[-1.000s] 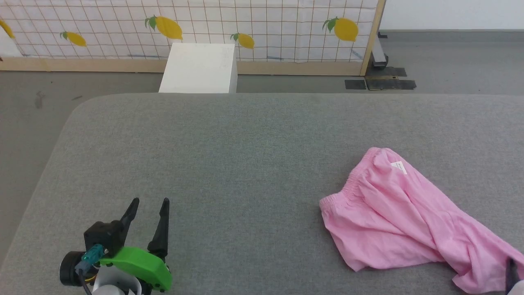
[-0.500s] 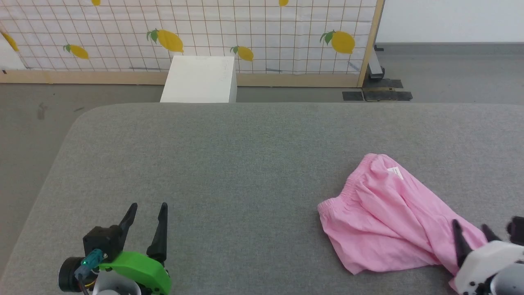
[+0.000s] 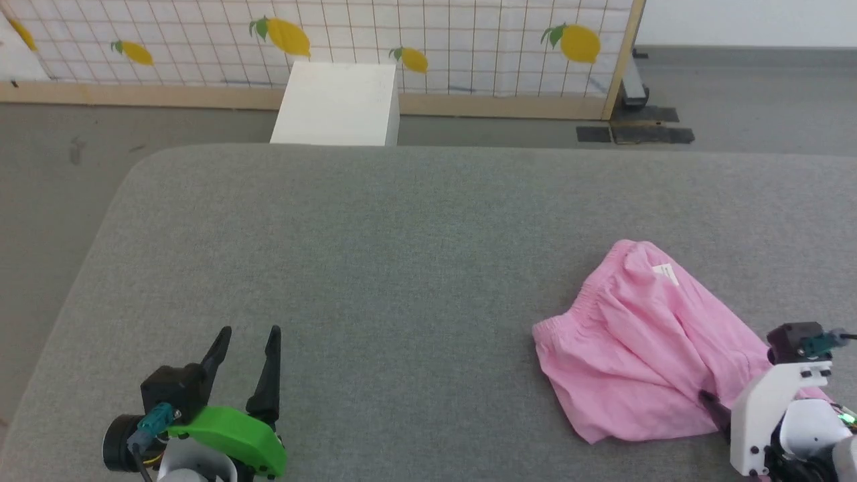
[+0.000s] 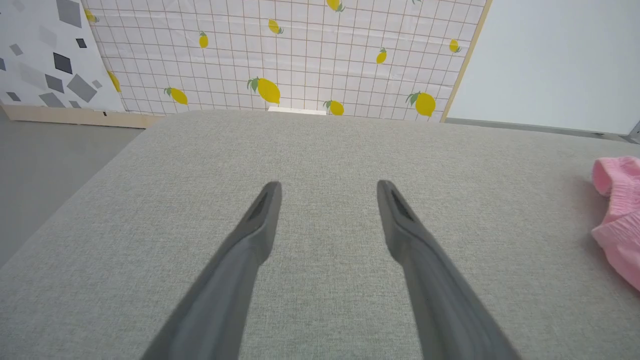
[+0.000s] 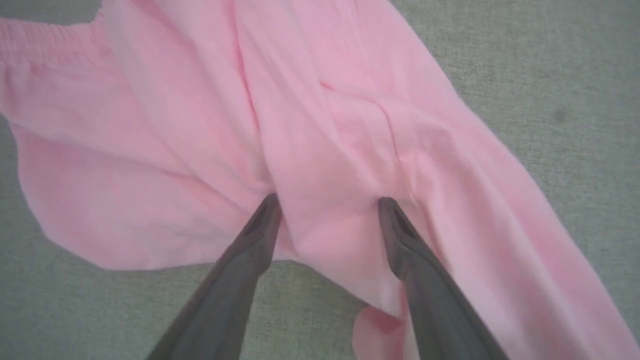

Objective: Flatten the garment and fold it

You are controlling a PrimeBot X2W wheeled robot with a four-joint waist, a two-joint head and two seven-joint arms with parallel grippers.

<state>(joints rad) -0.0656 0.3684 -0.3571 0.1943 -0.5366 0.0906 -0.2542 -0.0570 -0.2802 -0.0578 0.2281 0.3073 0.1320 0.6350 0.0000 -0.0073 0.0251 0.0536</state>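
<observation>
Crumpled on the right part of the grey tabletop (image 3: 402, 234): the pink garment (image 3: 636, 348), gathered waistband (image 3: 577, 309) turned leftward. Right pincer (image 5: 327, 202) spread wide, fingertips down at the cloth astride a raised fold, clamping nothing. Left pincer (image 4: 327, 187) spread too, above bare tabletop, well apart from the garment.

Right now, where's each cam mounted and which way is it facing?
Head: on the head, facing forward and down at the grey pad and garment; left tool lower left, right arm's white wrist lower right.
Left wrist: on that wrist, facing along the open left tool across the pad toward the lemon-print screen.
Right wrist: on that wrist, facing down the open right tool onto the garment.
Shared: garment in all three.
</observation>
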